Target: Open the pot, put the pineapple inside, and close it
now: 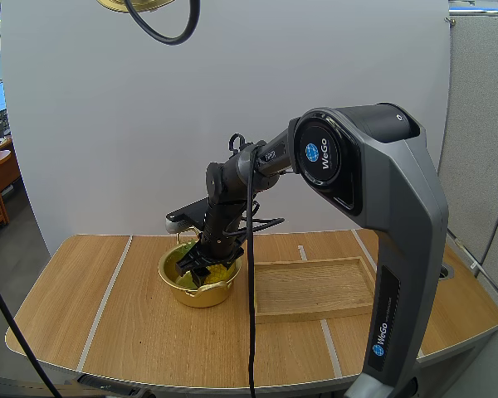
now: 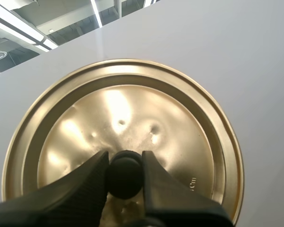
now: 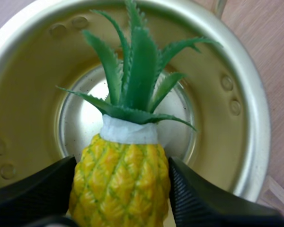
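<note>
Found pineapple yellow in the body, skin cut in a diamond pattern with greenish lines, white collar at the neck, crown of green saw-edged leaves above. Lowered into the open mouth of the pot, crown pointing across the bowl toward the far wall. Cannot tell whether touching the pot floor.

Noted pot as gold-coloured metal, paired round rivet marks on the inner wall, shiny bare floor, small handles at the rim. Standing on the table, just beside the wooden tray.

Recorded right pincer spread to the width of the fruit, ribbed inner faces pressed against both flanks of the yellow body. Gripping low on the body, collar and crown left free.

Traced right arm up from its base at the near edge of the table, forward across the tray side, then bent steeply down at the wrist. Ends with the fingers inside the pot's rim.

Recorded left pincer closed on the black knob of the lid, fingers narrowly apart with the knob pinched between the tips. Noted lid as round, gold, stepped at the rim, a few small dents near the centre. Held high, well above the table and well apart from the pot.
</note>
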Controlling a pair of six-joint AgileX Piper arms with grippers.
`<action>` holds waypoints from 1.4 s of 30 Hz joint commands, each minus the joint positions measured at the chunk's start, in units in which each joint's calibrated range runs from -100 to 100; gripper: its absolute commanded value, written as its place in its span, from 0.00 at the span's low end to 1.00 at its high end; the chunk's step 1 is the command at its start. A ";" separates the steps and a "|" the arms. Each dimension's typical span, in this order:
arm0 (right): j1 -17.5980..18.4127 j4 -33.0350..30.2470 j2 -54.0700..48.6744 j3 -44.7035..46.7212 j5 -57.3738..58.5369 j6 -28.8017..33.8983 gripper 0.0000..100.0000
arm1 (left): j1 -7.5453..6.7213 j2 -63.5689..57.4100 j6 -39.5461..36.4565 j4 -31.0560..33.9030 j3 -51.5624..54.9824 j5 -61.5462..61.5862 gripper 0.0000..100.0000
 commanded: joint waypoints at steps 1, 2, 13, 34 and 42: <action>0.05 -0.41 0.99 -0.38 0.34 0.06 0.00 | -0.23 -0.42 -0.58 0.68 -0.52 -1.88 0.00; 0.05 -0.41 1.67 -0.38 0.34 0.06 0.00 | -0.23 -0.42 -0.58 0.68 -0.52 -1.88 0.00; 0.05 -0.18 2.25 -0.38 0.41 0.06 0.00 | -0.23 -0.42 -0.58 0.68 -0.52 -1.88 0.00; 0.05 1.20 -3.39 -3.51 5.05 -0.03 1.00 | -0.23 -0.42 -0.58 0.68 -0.52 -1.88 0.00; 0.05 1.20 -16.36 -3.51 12.53 0.07 1.00 | -0.23 -0.42 -0.58 0.68 -0.52 -1.88 0.00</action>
